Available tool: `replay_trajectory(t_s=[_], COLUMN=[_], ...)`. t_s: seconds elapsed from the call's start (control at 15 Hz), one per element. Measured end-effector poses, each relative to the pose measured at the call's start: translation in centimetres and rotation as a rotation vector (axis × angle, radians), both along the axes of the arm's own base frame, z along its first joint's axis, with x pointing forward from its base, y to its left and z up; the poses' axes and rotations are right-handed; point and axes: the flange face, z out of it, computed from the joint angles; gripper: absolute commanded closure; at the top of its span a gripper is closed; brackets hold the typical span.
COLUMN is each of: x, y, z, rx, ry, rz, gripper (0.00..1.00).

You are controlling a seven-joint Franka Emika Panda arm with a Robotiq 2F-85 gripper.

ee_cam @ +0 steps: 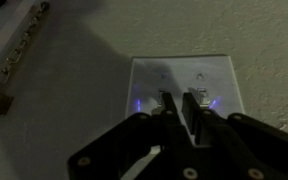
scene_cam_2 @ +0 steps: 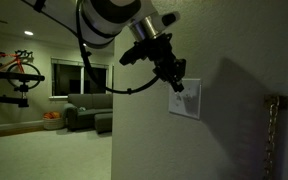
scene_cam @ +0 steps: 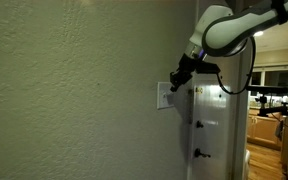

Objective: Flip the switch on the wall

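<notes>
One hand [ee_cam: 181, 100] at two switches [ee_cam: 184, 85] on the wall [ee_cam: 254, 30].
The switches share a single smooth white rectangular plate set in the bumpy, pale greenish wall [scene_cam: 74, 90], just beside a smooth white door [scene_cam: 214, 135] with two dark knobs [scene_cam: 197, 124]. The hand's two black fingers [ee_cam: 168, 104] are drawn narrow, almost together, with their tips at the plate's middle. One metal chain [ee_cam: 14, 65] hangs nearby.
</notes>
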Motion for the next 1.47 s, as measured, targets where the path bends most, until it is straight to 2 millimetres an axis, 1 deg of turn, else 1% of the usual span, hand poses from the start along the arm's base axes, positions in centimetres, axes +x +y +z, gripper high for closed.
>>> replay_trajectory(t_s=[0.2,0.33,0.4,0.47,0.53,0.8,1.2,1.47], x=[0.3,0.4,0.4,0.5,0.5,0.7,2.1,2.4], y=[-0.3,-0.4,-0.5,-0.5,-0.6,-0.6,-0.8,-0.9], z=[0.0,-0.2,-0.3,-0.4,-0.4,-0.6,-1.1,-1.0], rx=[-0.006,-0.009,-0.011,-0.013,-0.014,-0.024,-0.051,-0.063], ry=[0.001,0.005,0.007,0.008,0.009,0.016,0.027,0.028], rz=[-0.001,-0.001,0.0,0.0,0.001,0.015,0.042,0.055], gripper=[0.82,0.86,0.93,0.91,0.93,0.93,0.91,0.91])
